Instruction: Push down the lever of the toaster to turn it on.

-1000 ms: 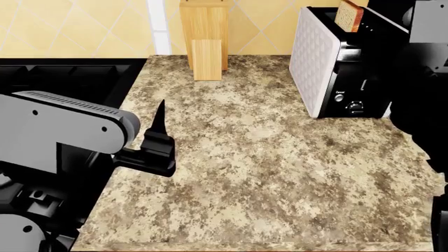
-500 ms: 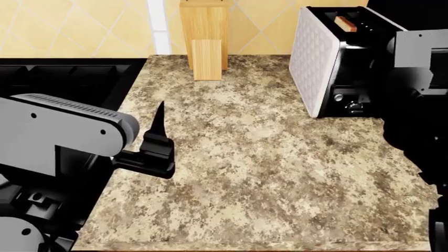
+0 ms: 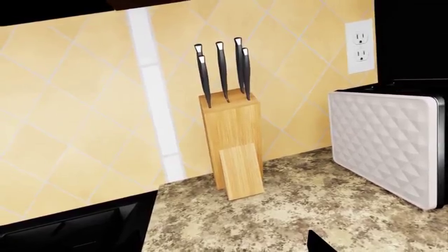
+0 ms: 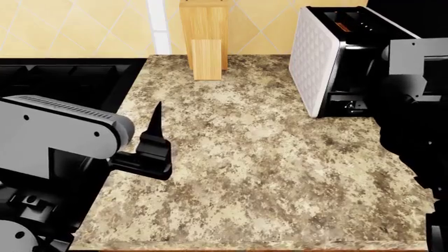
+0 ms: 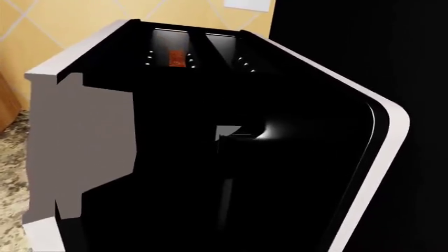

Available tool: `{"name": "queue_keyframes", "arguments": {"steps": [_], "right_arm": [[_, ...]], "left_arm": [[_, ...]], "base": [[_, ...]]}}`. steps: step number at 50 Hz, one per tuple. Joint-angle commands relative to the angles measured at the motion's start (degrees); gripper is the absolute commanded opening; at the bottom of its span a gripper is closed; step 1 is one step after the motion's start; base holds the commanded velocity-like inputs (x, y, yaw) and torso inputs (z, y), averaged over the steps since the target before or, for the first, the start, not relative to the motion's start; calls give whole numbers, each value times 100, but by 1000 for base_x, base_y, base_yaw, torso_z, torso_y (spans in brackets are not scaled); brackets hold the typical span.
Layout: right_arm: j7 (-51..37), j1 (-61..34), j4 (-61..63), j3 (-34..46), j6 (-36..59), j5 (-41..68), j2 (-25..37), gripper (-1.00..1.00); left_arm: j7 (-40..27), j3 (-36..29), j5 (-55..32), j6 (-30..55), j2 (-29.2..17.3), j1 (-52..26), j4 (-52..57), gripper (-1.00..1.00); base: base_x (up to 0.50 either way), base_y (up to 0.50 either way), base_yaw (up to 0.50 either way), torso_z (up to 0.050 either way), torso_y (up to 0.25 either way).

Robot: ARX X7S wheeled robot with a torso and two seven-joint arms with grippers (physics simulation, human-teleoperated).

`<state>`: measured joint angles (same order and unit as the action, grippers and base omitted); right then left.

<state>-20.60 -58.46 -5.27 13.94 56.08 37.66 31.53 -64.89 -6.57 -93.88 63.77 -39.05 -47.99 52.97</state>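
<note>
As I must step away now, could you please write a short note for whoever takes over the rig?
Left gripper: idle over the countertop, holding nothing; open or shut unclear.
Right arm: against the toaster's black end; its gripper cannot be made out.
Lever: hidden behind that arm. The bread slice sits sunk in its slot, so the lever is probably down.
Left: confirm, then withdraw.
</note>
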Motion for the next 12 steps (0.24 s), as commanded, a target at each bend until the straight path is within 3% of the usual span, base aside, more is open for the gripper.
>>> {"name": "queue_keyframes", "arguments": {"steps": [1,5,12], "right_arm": [[127,391,-275,248,69,700,-71,-100],[126,405,-304,265,100,711,-77,-100],[132,453,-341,276,151,749,-81,-100]], "left_arm": [[-58,-93,-6,-4,34,-96,-41,100],[279,-31,499,-15,104,290,100,100],[-51,-81,-11,-59,-34,-40,1,100]], "base": [[0,0,0,0,0],[0,0,0,-3,0],[1,0,0,-3,0]]}}
